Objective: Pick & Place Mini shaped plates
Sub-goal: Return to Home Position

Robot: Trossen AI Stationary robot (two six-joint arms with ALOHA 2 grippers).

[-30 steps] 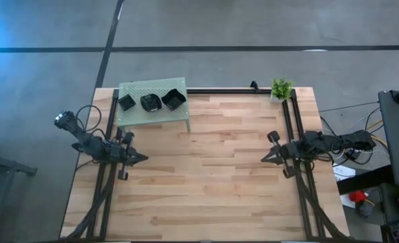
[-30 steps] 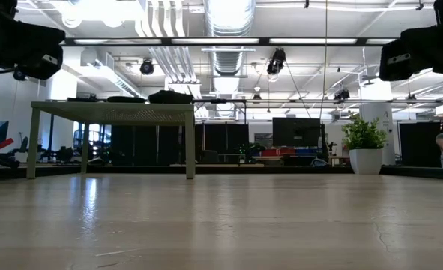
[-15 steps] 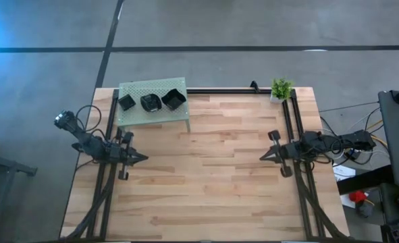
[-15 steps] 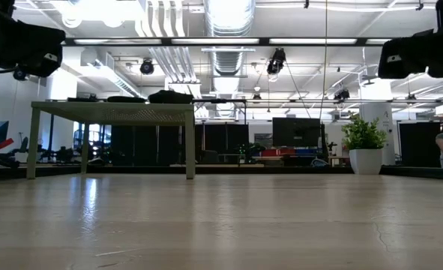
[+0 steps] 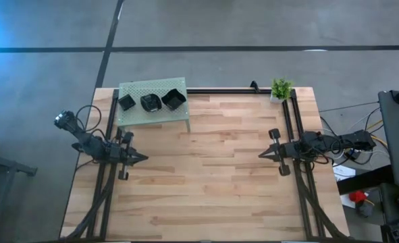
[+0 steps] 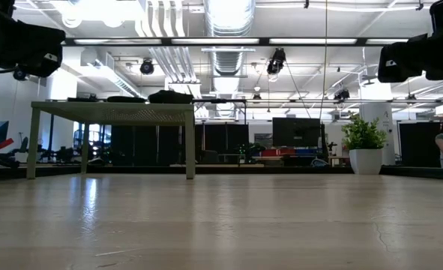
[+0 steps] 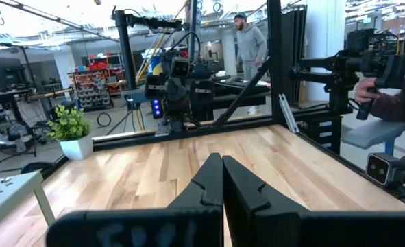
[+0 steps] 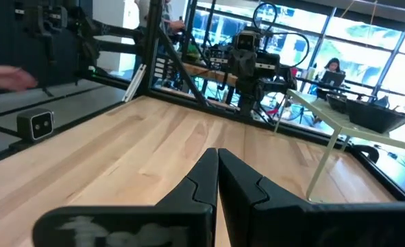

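Three mini shaped plates, small black dishes, stand on the green perforated platform at the table's far left; they show as dark shapes on its top in the low view and beyond my fingers in the right wrist view. My left gripper hovers shut at the table's left side, pointing level toward the right. My right gripper hovers shut at the right side, pointing level toward the left. Both hold nothing.
A small potted plant stands at the far right corner of the wooden table. Black frame rails run along the far edge and both sides. People show in the room beyond the table.
My right gripper has turned slightly toward the table's far side, and its tip has shifted a little toward the table's left; it stays shut.
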